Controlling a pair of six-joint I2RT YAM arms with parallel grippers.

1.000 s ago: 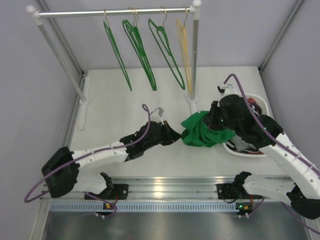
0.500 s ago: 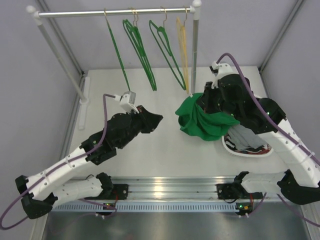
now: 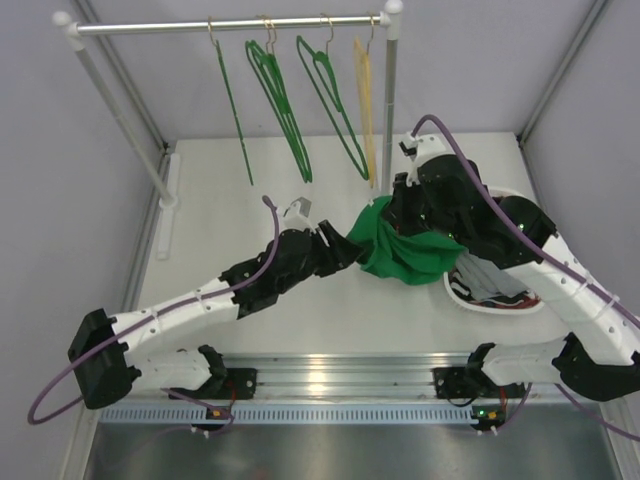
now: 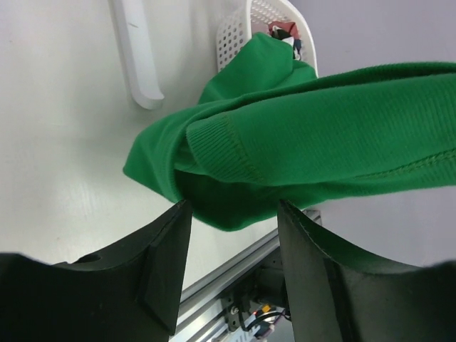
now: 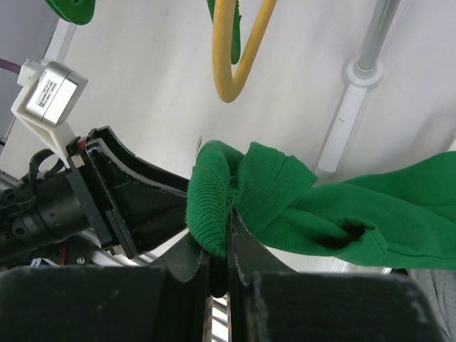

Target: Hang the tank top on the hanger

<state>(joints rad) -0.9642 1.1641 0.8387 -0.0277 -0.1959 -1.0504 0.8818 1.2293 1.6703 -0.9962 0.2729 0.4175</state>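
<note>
Your left fingers (image 4: 167, 271) are back at the cloth. A second ago they sat shut beside the bundle, then the arm swung away to the left. Now it has returned with the fingers parted to a middling gap. A low fold of the tank top (image 4: 285, 142) dips into that gap, but nothing is clamped there yet.

Your right fingers (image 5: 242, 249) have stayed pinched on a bunched, ribbed edge of the garment. They have carried it up off the basket (image 3: 500, 300) and toward the rack post, so it now hangs above the table (image 3: 220, 220) between the two arms.

To my eye you are about to take a second hold, so the cloth can be spread between two hands. The dressing itself has not begun. The green hangers (image 3: 282, 112) hang untouched on the rail (image 3: 230, 25), with the yellow hanger (image 3: 366, 100) beside them, and I cannot tell which green one you mean to use.

The tank top is bright green with a fine rib. It shows a stitched hem and a thicker banded edge, and it is folded over itself in a loose clump. No strap or armhole shows clearly open, so expect it to need shaking out before a hanger arm will pass through.
</note>
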